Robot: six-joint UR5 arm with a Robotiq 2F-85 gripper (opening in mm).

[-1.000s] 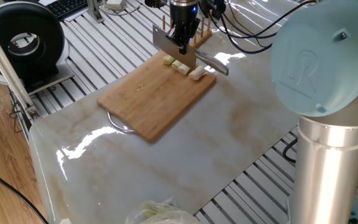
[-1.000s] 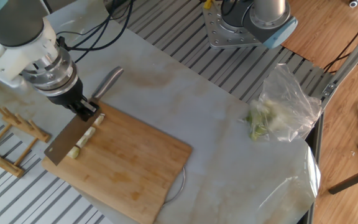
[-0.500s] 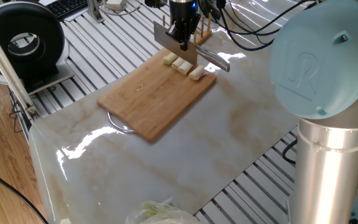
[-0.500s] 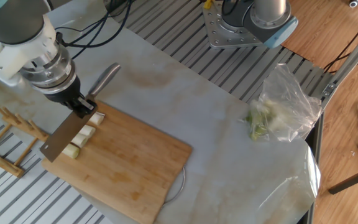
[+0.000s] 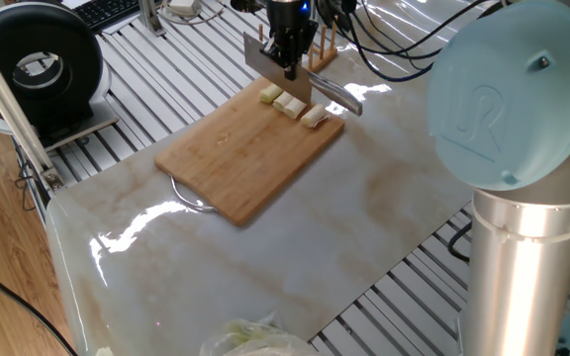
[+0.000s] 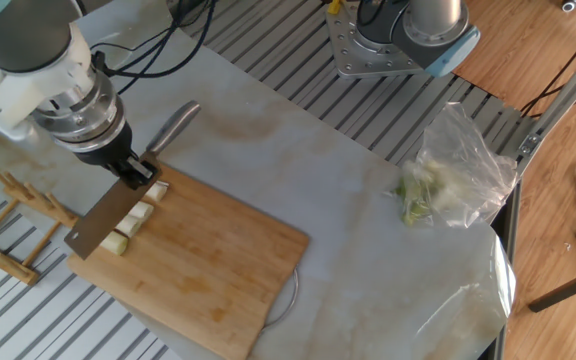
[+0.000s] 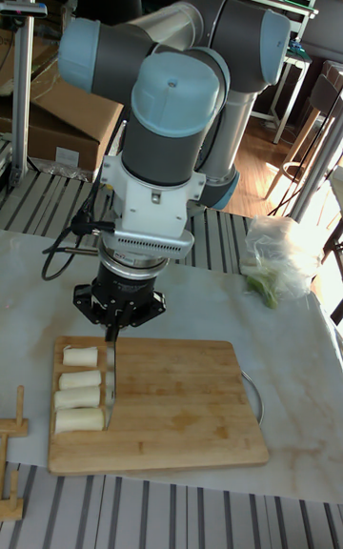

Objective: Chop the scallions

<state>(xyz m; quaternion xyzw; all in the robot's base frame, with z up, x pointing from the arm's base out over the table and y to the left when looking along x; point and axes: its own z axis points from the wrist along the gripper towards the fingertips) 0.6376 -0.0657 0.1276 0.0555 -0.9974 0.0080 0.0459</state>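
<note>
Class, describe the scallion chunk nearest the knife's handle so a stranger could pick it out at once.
Find the bamboo cutting board on the marble table, then the row of four pale scallion chunks beside the cleaver held by the gripper. The chunk you want ends the row beside the steel handle, at the board's edge.

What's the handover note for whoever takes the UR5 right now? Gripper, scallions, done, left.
Gripper: shut on the cleaver, blade lifted off the cutting board, hanging beside the row of chunks.
Scallions: four short chunks in a row near one end of the board, none off it.
Done: the stalk is cut into four pieces.
Left: maybe finer cuts if wanted; otherwise put the cleaver down.
Also there: a plastic bag of leafy greens lies on the table away from the board, untouched; a wooden rack stands just past the board's end.
</note>
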